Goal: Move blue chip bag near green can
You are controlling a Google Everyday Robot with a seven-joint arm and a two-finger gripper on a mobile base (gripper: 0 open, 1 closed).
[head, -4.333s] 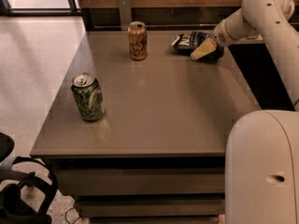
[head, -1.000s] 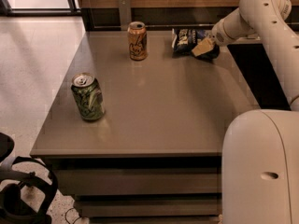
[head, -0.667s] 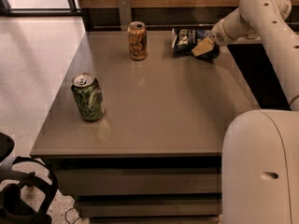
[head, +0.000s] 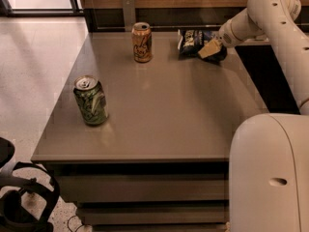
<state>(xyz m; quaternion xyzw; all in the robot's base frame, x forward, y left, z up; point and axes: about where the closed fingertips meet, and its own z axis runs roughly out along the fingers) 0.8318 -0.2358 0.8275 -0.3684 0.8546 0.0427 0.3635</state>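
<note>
1. Bunched and taller now: the blue chip bag (head: 193, 41), which lay flatter on the bench (head: 174, 115) a few seconds back. Over the last second it has hardly stirred.
2. Gripper (head: 211, 48) sits at the far right of the bench, at the bag's right end, where it was before. One tan finger lies across the foil. The other is hidden behind the bag.
3. Jaws: judged clenched on the bag's right edge, since the foil has gathered up against them. Bag's left part sticks out past the jaws, and its underside looks to be touching the bench.
4. Neither can has shifted. Orange-tan can (head: 142, 42) stands upright to the left of the jaws, near the bag but apart from it.
5. Green can (head: 91, 100) stands upright well apart from the jaws, far to their left and toward the bench's near edge.
6. Meaning for the task: the grasp seems made, but the carry has not begun. Bag remains at the far end, with open bench between it and the green can.
7. Next move, as I judge it: lift, then a long sweep left and toward the near edge, passing the orange-tan can without clipping it.
8. Risk: crumpled foil held by one edge may slip or swing.
</note>
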